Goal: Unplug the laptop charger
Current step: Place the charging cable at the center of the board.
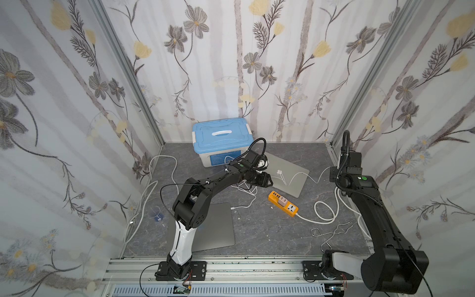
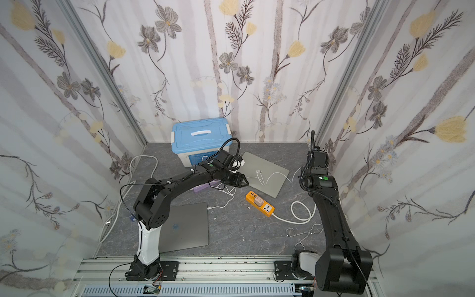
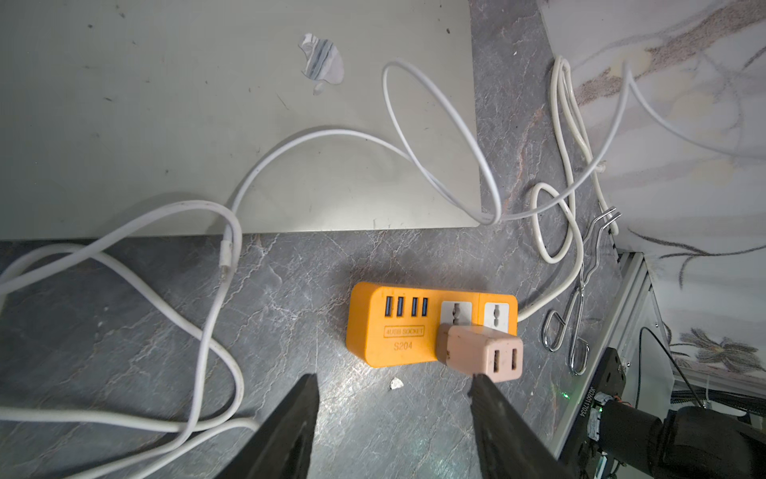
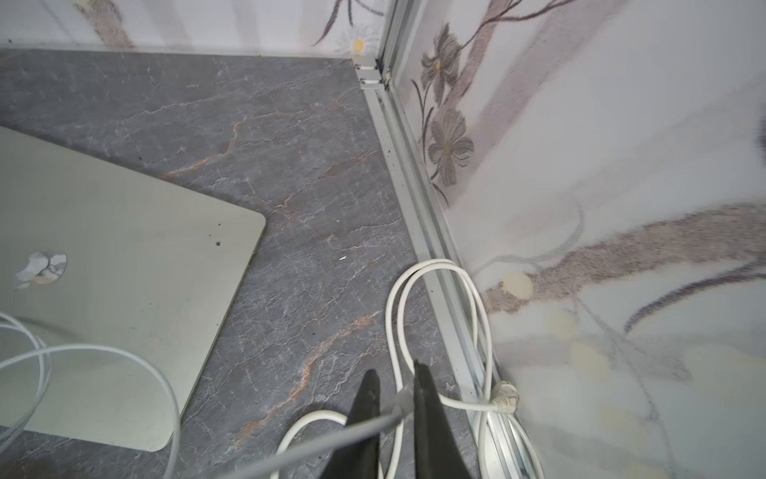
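Bench [image 1: 257, 231] of grey marbled finish is shown in both top views, with a blue-lidded storage box [image 1: 221, 133] set at the back and a closed silver laptop [image 1: 290, 177] laid at an angle just beside it. An orange power strip [image 1: 282, 204] is placed near that laptop's front edge, and a pinkish charger [image 1: 282, 201] is seen plugged into it. A second closed laptop [image 1: 218, 226] is partly covered by the left arm, and wire tongs [image 1: 331, 232] are laid near the right arm. The left claw [image 1: 268, 181] is held above the silver laptop's left edge, apart from the strip. The right claw [image 1: 334, 176] is held up near the right wall. In the left wrist view the left claw [image 3: 393, 377] is found spread wide and empty. The charger [image 3: 476, 350] is seen beyond one finger [image 3: 505, 427], seated in a socket of the power strip [image 3: 385, 323]. A thin white cable [image 3: 315, 132] is draped in loops over the silver laptop [image 3: 166, 124], and the wire tongs [image 3: 576, 315] are laid past the strip. In the right wrist view the right claw [image 4: 394, 369] is seen nearly closed, with the thin white cable [image 4: 306, 446] pinched between its fingers. A thicker white cord [image 4: 435, 265] is looped along the wall rail, and a corner of the silver laptop [image 4: 124, 249] is shown.
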You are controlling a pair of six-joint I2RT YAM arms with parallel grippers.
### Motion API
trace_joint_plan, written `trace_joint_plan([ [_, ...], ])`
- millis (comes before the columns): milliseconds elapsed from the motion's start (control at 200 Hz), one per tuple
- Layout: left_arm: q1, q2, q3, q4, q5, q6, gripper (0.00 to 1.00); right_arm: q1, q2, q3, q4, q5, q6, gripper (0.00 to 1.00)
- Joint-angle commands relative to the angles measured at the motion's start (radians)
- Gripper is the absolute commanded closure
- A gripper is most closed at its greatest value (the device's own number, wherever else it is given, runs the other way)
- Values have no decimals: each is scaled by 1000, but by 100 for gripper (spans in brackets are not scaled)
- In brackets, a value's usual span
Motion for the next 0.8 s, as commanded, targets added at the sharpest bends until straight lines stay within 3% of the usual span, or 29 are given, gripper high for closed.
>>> trace_joint_plan([
  [0,-6,12,3,35,11,-5,39,13,84,-1,68,-102,6,87],
  [175,-7,11,-4,22,-38,10,39,52,247,28,129,-217,18,80],
  [315,-5,9,-12,18,-70,13,39,81,361,92,134,-240,19,75],
  [470,-3,7,-9,-34,-181,58,38,105,439,138,136,-231,14,56],
  [614,13,-3,-27,-48,-195,82,38,114,389,92,181,-215,6,39],
  [794,14,-24,-55,-38,-105,100,40,150,204,6,186,-228,6,30],
])
